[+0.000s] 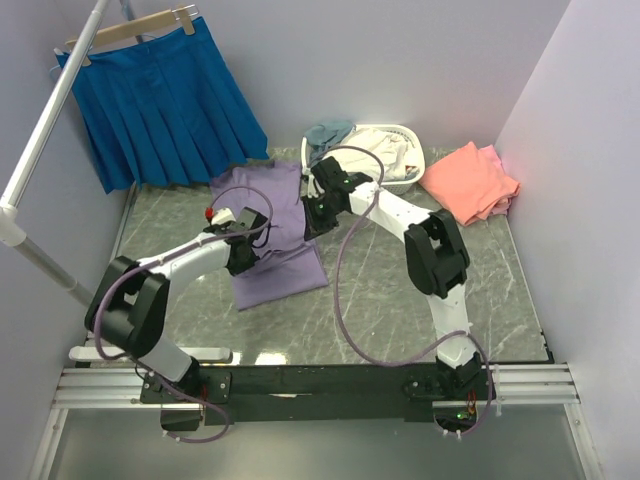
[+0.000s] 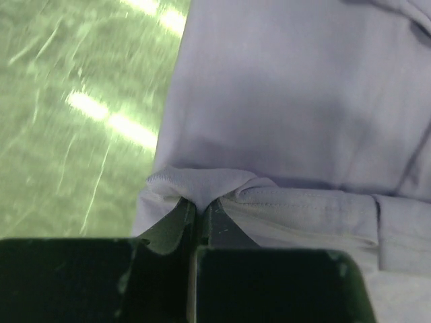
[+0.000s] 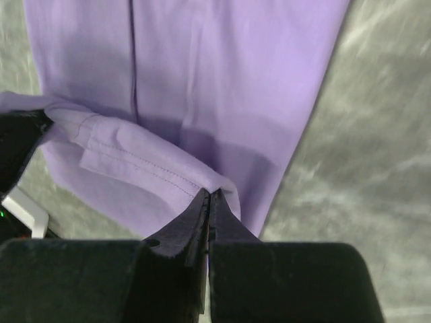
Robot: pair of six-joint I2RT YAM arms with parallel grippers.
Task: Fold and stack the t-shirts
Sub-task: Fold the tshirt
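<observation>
Left pincer (image 2: 199, 205) clenched on lavender t-shirt (image 1: 290, 265) hem, right pincer (image 3: 209, 198) gripping its folded edge

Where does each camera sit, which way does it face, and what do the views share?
Top external: above and behind the bases, looking down on the table; left arm and right arm show whole.
Left wrist: on the left arm, looking down past the left pincer, shut on the purple tee at its hem.
Right wrist: on the right arm, looking down past the right pincer, shut on a fold of it.
Shared: all three see the tee and table.
</observation>
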